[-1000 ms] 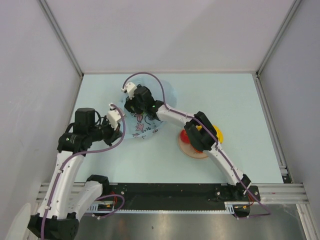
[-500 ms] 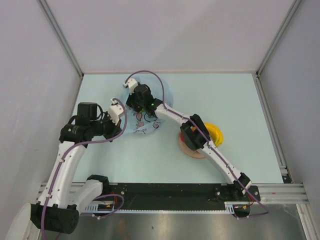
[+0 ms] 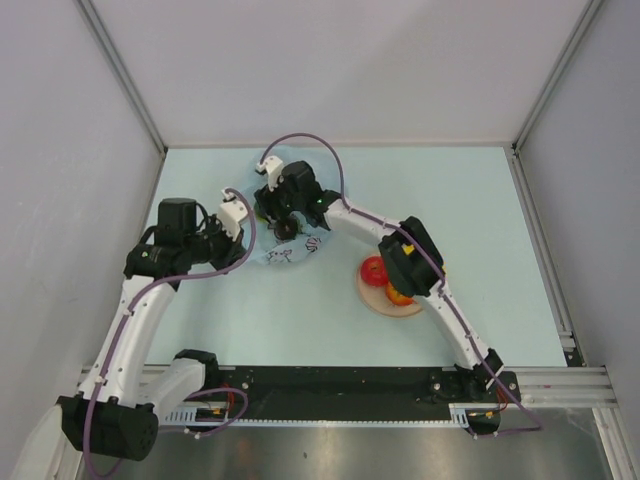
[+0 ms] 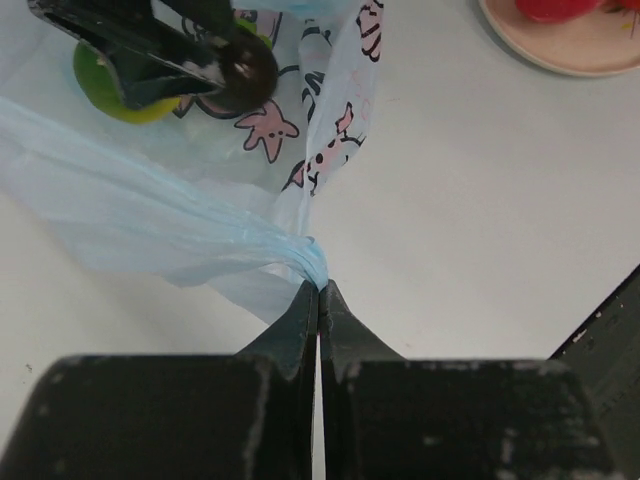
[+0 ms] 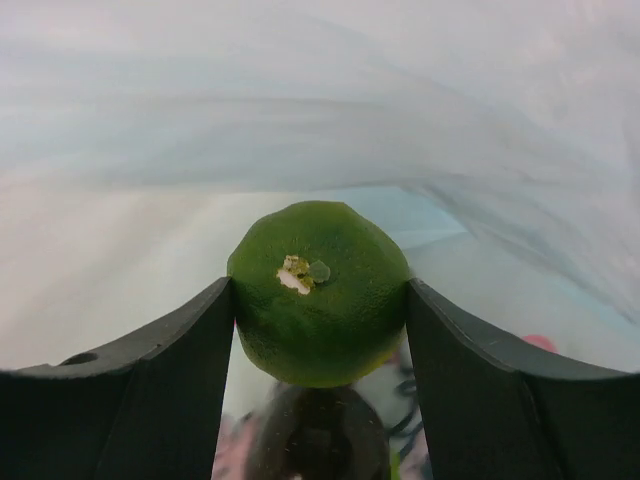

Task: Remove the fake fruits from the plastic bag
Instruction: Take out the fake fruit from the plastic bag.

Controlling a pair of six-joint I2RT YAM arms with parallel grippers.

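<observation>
The left claw (image 4: 318,290) is clenched on a gathered pleat of the plastic bag (image 4: 150,230), its 2 fingertips pressed together with the blue film bunched between them. From that pinch the bag fans away ahead of the claw across the table (image 4: 480,220), with the cartoon-printed panel just beyond the tips. The film looks thin, limp and slippery. It should weigh almost nothing and will follow any pull, so the pinched pleat is a sensible anchor.

Further right, the right claw (image 5: 318,290) is inside the bag and grasps the green fruit (image 5: 330,320), 1 finger touching each flank at its widest part. The fruit is glossy, hard plastic, probably light and rigid. It is round, though, so it could squirt out unless the hold stays across the middle. Just below this claw lies the dark purple fruit (image 4: 252,70), touching or nearly touching the green one; which of these, I cannot tell. Blue film arches close over the claw and may snag or lift on the way out.

Right of the bag and apart from it sits the plate (image 4: 590,55), holding the red apple (image 3: 375,270) and the orange fruit (image 3: 400,293). The right arm crosses above part of it.
</observation>
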